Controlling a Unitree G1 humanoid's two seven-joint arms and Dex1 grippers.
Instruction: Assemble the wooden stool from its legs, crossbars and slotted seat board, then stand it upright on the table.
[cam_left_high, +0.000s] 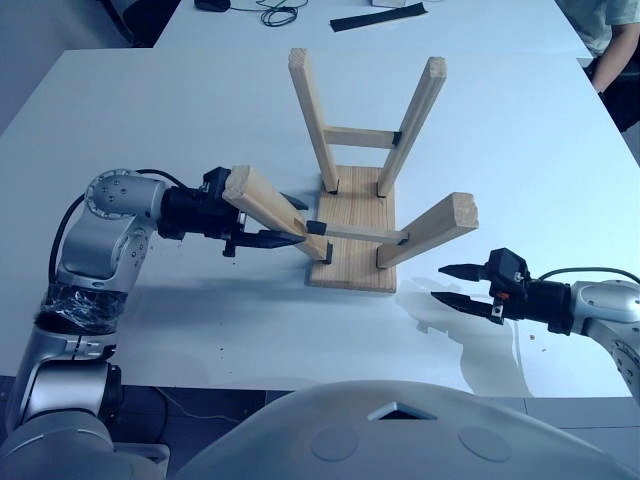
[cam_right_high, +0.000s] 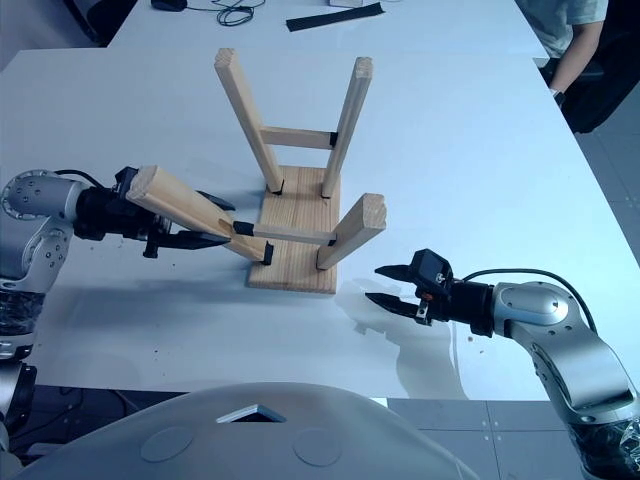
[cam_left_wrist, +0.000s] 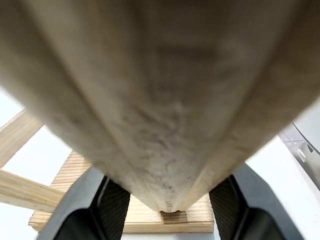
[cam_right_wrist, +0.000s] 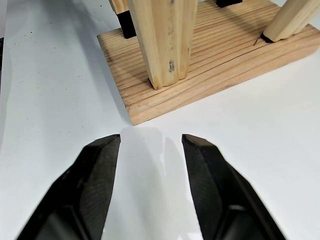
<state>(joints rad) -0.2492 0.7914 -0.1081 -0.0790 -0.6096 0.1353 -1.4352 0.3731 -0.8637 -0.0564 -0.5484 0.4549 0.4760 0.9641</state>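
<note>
On white matte table (cam_left_high: 150, 100), pale rectangular seat board (cam_left_high: 352, 272) of ridged grainy wood lies flat. Behind it, second white table with black cables (cam_left_high: 280, 12) and black strip (cam_left_high: 378, 18). Four square-section pale wooden legs (cam_left_high: 412, 120) stand in board at black brackets. Far pair is near upright, joined by thin crossbar (cam_left_high: 358, 137). Near pair is splayed outward, with second crossbar (cam_left_high: 360, 235) between. Left gripper (cam_left_high: 285, 238) is clamped on near-left leg (cam_left_high: 262, 197), just left of board. Right gripper (cam_right_wrist: 151, 140) is partly open, holds nothing, just off board's near-right corner.
</note>
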